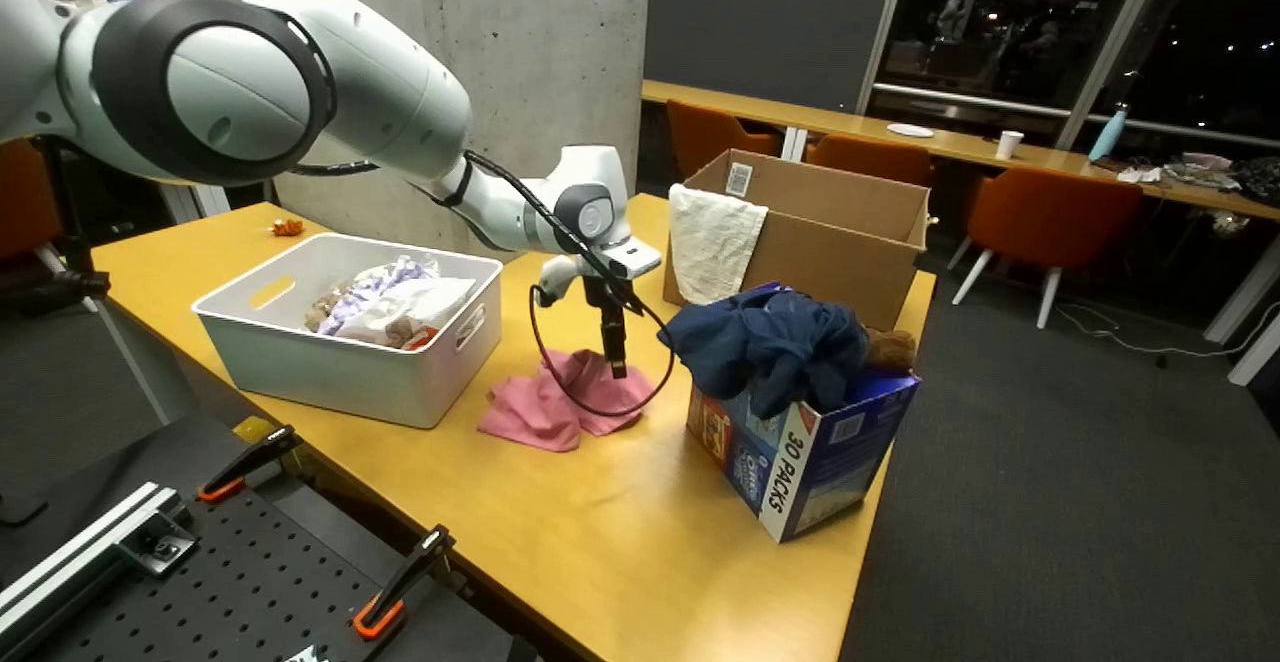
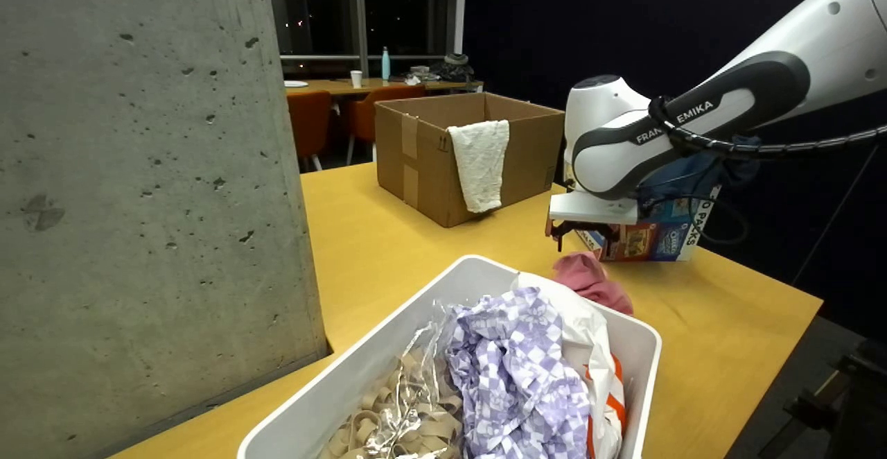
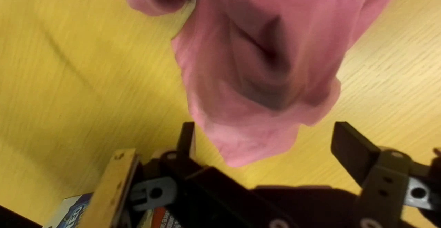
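Note:
A crumpled pink cloth (image 1: 545, 410) lies on the yellow wooden table (image 1: 620, 512). My gripper (image 3: 264, 124) stands open above it, with nothing held between the fingers. In the wrist view the near end of the pink cloth (image 3: 248, 131) reaches into the gap between the two dark fingertips, nearer the left one. An exterior view shows the gripper (image 1: 616, 370) pointing down over the cloth's far right part; whether it touches is hard to tell. The bin's rim hides part of the pink cloth (image 2: 589, 277) in an exterior view, where the gripper (image 2: 585, 240) appears just above it.
A grey-white bin (image 1: 330, 372) holds plastic bags and a purple checked cloth (image 2: 513, 369). A cardboard box (image 1: 840, 272) has a white towel (image 1: 712, 242) over its side. Navy cloth (image 1: 770, 342) tops a blue snack box (image 1: 850, 462). A concrete pillar (image 2: 152, 168) adjoins the table.

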